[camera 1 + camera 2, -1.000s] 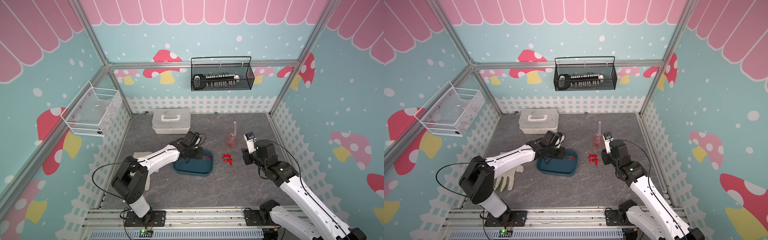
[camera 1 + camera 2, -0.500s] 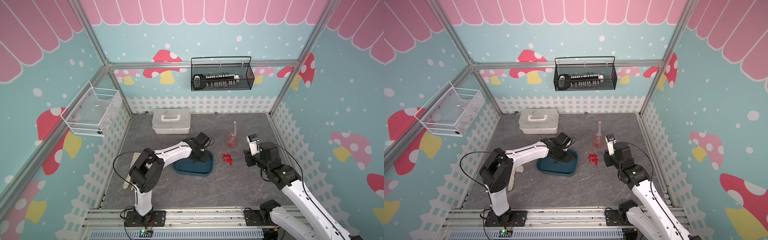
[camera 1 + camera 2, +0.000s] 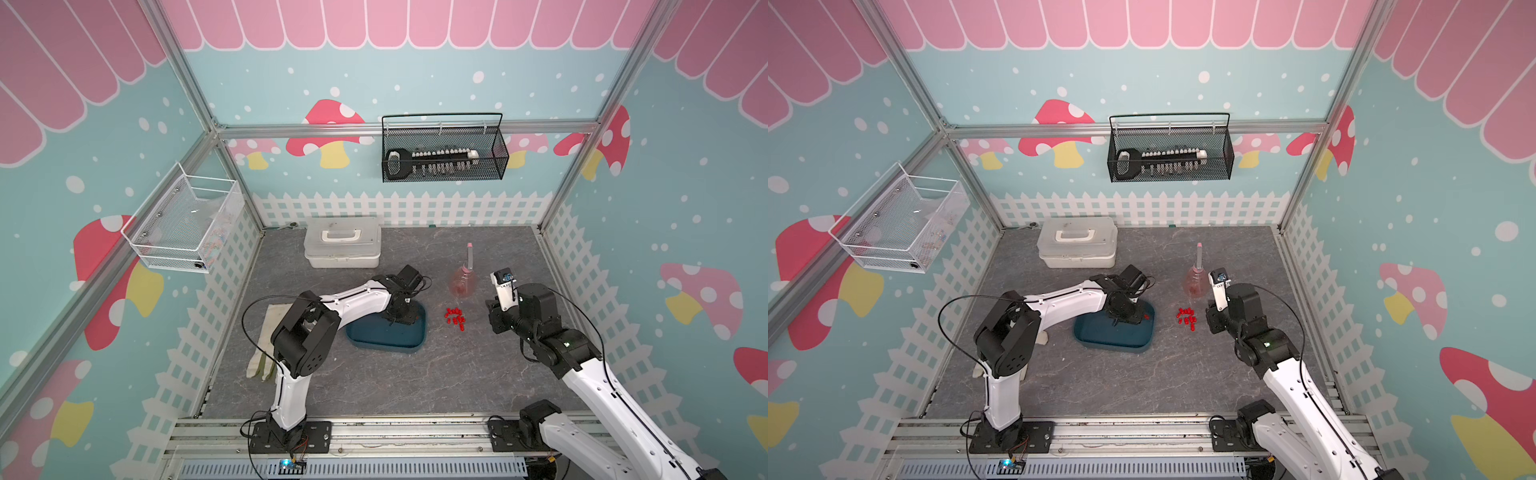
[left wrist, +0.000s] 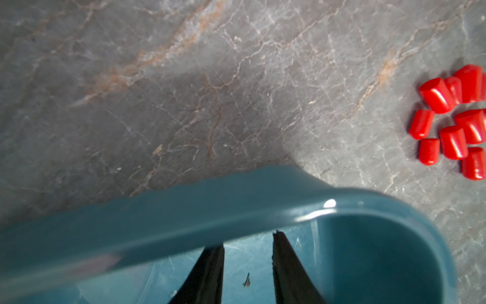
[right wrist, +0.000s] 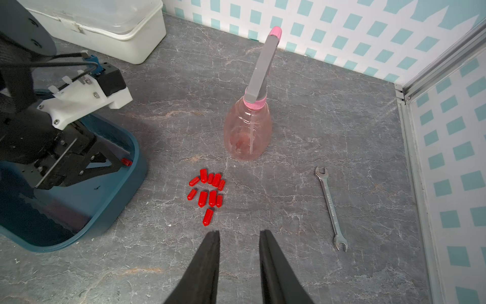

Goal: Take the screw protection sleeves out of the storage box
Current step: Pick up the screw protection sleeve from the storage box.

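L claw (image 4: pixel 248 239): parted, empty, inside shallow teal plastic storage box (image 5: pixel 135 179) | R claw (image 5: pixel 239 233): parted, empty, over grey tabletop (image 5: pixel 289 210) | tiny red plastic sleeves (image 5: pixel 207 193): piled on tabletop; one sleeve (image 5: pixel 126 162) in box | risk: L tip flicks it away

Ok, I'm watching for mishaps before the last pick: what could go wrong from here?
The last small red plastic sleeve lies by the wall of the dark teal plastic tub, beside the open left end effector, not between its fingers; closing may miss it or shove it away. The fingers sit near the tub's rim, so lifting might drag the tub. That could scatter the loose pile of red sleeves on the table nearby.
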